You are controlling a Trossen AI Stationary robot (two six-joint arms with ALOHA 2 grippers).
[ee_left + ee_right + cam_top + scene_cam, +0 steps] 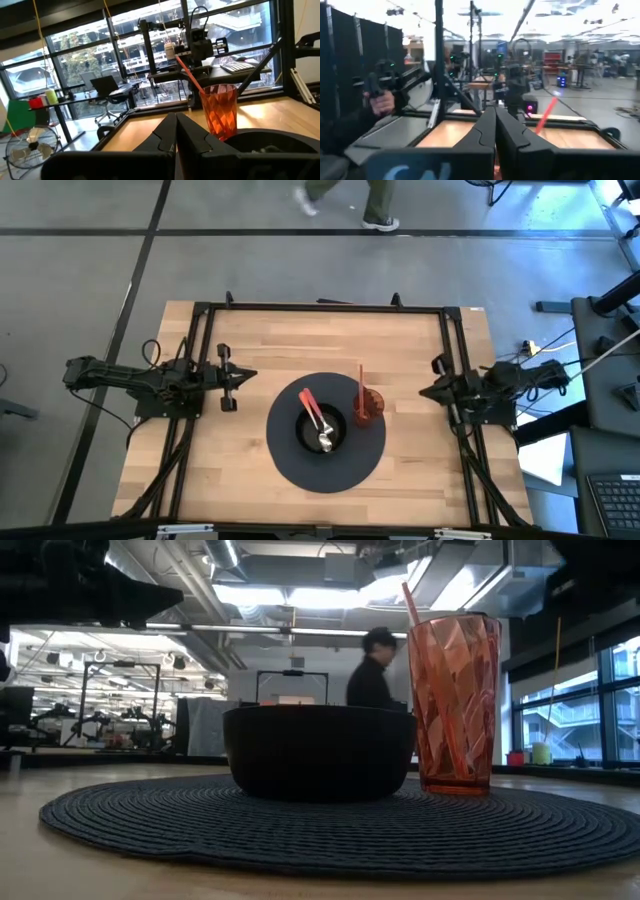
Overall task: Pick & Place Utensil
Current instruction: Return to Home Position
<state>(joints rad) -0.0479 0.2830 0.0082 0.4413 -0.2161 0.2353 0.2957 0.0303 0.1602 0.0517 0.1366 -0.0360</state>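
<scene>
Left gripper [247, 376] and right gripper [423, 391], both pinched together empty, are flanking the black bowl [303, 439] holding the orange spoon [311, 406].

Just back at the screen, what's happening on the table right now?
Nothing is being handled. Both arms are at the sides of the table, the left pincer and right pincer shut and empty. The black bowl on the round mat holds an orange utensil and a shiny utensil; the red tumbler beside it holds a pink stick-like piece.
</scene>
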